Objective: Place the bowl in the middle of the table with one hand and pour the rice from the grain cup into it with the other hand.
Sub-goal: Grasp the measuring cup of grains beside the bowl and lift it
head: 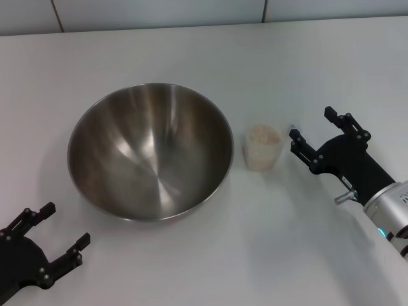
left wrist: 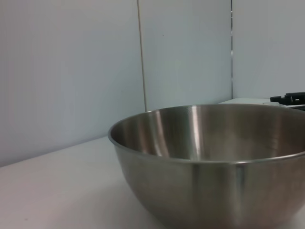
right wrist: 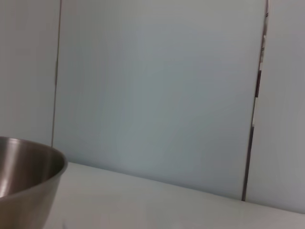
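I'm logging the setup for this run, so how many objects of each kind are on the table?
Steel bowl: 1
Plastic grain cup holding rice: 1
Total: 2 objects on the table

1. table (head: 191, 268): plain white top, runs back to a pale panelled wall.
2. bowl (head: 150, 151): steel, upright, sits directly on it, left of centre.
3. grain cup (head: 262, 146): just beside the bowl, apart from it; holds rice (head: 262, 134), apparently near-full.
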Robot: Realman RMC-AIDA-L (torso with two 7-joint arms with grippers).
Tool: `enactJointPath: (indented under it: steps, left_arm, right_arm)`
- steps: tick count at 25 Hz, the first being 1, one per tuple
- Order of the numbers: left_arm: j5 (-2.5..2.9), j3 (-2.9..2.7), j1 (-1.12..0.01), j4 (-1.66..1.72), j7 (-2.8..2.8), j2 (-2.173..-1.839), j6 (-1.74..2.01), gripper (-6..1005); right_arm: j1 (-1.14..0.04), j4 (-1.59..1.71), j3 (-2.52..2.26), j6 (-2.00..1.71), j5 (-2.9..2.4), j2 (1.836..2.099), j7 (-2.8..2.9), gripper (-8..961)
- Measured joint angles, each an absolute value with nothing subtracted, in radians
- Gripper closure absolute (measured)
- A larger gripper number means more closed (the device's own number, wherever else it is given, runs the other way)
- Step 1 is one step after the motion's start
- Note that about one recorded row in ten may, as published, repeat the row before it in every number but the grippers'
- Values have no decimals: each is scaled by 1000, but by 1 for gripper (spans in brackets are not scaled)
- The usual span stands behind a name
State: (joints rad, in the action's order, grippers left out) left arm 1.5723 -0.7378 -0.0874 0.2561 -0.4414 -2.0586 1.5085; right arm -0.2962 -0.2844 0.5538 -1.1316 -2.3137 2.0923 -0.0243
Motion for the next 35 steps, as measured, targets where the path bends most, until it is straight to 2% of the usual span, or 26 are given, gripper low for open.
enactJointPath:
  steps: [15,20,25,35]
  left_arm:
    - [1572,-738,-88,251,-438,-2059,1510,164]
    - [1572,-738,-89,252,-438,-2059,1510,164]
    - [1572,-738,-87,254,-439,-2058,1509,165]
    - [1572,-738,-86,257,-443,-2057,1527,164]
  right_arm:
    - [-327,-289,555,-1091,-2313,2092,-27,195]
    - [-327,-290,550,-1096,-2313,2092,-28,280]
    - [-330,-290,551,-1095,-2313,2092,-29,516]
    - [-327,-290,554,-1099,-2313,2092,-29,710]
